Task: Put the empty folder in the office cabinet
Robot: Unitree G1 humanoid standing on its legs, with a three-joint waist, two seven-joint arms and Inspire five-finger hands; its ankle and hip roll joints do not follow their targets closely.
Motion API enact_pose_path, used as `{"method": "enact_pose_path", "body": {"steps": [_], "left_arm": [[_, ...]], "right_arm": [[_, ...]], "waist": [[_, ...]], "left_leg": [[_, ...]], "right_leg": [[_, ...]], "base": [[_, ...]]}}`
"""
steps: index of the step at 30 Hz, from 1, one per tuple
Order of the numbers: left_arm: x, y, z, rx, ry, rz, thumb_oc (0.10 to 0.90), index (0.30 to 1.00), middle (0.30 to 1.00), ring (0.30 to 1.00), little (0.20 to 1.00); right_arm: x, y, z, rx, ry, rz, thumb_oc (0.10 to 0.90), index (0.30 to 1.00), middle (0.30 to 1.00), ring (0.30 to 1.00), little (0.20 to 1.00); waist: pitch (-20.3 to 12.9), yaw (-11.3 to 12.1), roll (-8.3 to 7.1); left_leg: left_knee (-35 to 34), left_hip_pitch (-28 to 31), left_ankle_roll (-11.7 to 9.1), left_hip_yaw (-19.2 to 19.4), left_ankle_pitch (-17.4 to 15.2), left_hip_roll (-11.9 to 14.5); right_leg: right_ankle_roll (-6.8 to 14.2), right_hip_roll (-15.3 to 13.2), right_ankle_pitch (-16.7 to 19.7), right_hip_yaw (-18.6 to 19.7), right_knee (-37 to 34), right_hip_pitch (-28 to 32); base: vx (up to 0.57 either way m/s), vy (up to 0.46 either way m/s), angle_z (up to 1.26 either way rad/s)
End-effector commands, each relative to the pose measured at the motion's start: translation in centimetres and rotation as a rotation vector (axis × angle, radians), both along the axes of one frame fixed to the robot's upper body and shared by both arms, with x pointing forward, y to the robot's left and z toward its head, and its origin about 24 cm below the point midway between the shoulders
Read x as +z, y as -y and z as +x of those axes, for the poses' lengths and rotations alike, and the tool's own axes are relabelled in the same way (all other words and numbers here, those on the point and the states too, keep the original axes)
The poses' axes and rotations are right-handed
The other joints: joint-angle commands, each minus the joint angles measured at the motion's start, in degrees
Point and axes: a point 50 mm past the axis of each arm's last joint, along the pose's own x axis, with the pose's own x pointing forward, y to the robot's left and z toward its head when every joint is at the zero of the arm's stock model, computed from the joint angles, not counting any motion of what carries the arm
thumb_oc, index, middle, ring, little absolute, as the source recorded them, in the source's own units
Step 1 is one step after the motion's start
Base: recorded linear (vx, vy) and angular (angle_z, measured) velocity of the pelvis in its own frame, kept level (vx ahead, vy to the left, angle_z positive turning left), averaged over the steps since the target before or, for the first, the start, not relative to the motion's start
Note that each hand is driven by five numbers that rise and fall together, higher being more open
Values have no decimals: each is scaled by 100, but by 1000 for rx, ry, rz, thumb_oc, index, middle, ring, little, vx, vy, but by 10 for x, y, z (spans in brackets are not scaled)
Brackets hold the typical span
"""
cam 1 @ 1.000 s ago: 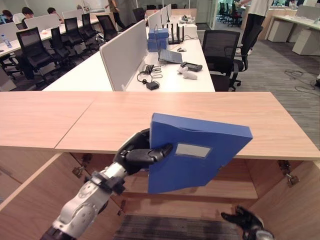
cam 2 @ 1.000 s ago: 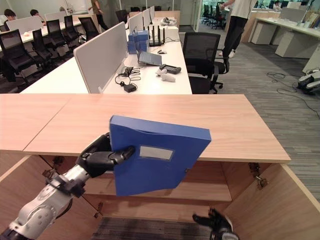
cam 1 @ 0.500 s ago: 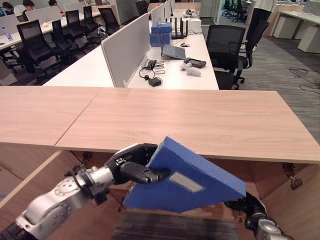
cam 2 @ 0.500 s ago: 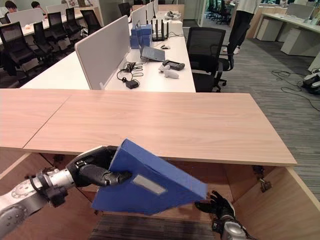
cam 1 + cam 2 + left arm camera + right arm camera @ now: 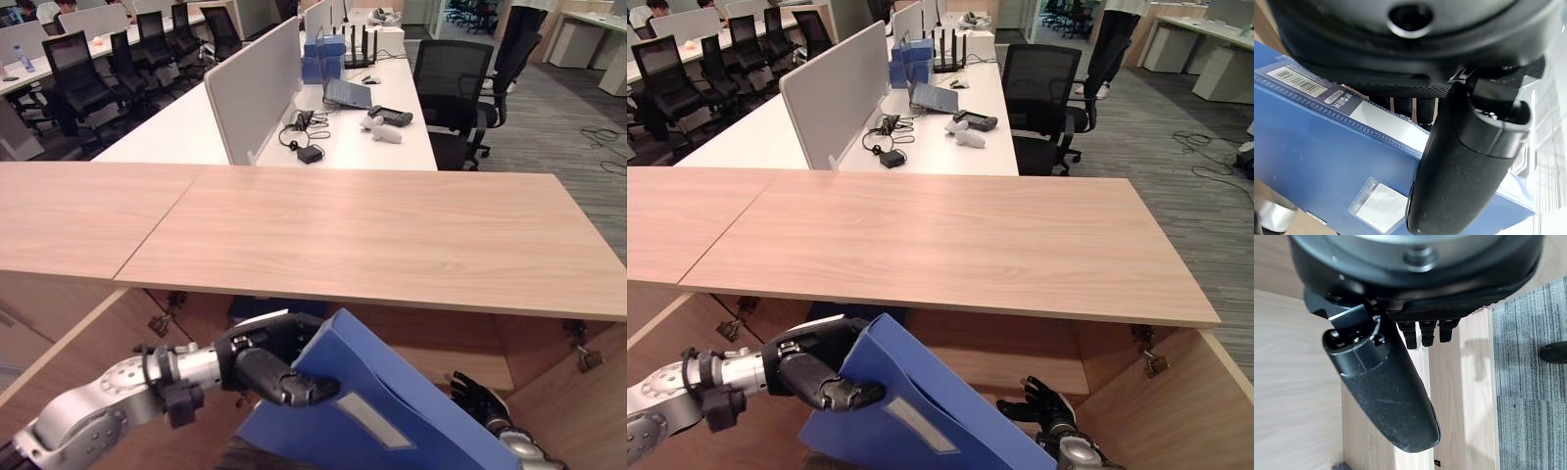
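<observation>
Left hand (image 5: 269, 367) is clutching tilted blue folder (image 5: 392, 421), carrying it below cabinet (image 5: 372, 245) top; insertion toward 12 o'clock next. Right hand (image 5: 1043, 403) is hanging relaxed, fingers spread.

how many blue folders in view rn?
At least 3: a blue box folder gripped in the left hand below the wooden cabinet top, and a blue folder stack on the far white desk.

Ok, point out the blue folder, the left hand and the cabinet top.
blue folder (image 5: 411, 421), left eye view, its broad face.
left hand (image 5: 269, 364), left eye view, its palm.
cabinet top (image 5: 372, 230), left eye view, bare wood surface.
</observation>
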Motion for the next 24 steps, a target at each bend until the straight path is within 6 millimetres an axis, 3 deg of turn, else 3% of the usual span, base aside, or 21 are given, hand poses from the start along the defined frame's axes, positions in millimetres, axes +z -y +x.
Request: {"method": "enact_pose_path", "body": {"steps": [1, 9, 18, 24], "left_arm": [[32, 3, 6, -2, 160, -131, 400, 300, 300, 300, 300], [14, -14, 3, 194, 136, -201, 400, 300, 300, 300, 300], [-38, -26, 7, 484, 36, -294, 400, 300, 300, 300, 300], [-55, -28, 10, 574, 17, -329, 400, 300, 300, 300, 300]], "right_arm": [[45, 26, 54, 1, 231, -100, 800, 900, 900, 900, 900], [43, 16, 50, 12, 253, -48, 800, 900, 900, 900, 900], [68, 11, 51, 32, 408, 26, 800, 900, 900, 900, 900], [89, 17, 52, 62, 503, 105, 800, 900, 900, 900, 900]], "waist": [[74, 150, 63], [109, 241, 54], [144, 152, 24], [135, 80, -42]], "left_leg": [[-4, 72, 322, -25, -338, -326], [-4, 42, 316, -127, -309, -315], [-4, -5, 324, -188, -286, -296], [-4, -19, 309, -185, -280, -276]], "right_leg": [[93, 120, -889, -149, 514, 385], [61, 128, -925, -211, 494, 420], [11, 130, -966, -261, 507, 408], [-13, 154, -963, -272, 457, 420]], "base": [[-11, -21, 7], [-10, -16, 12], [-6, -8, 8], [-1, -1, 1]]}}
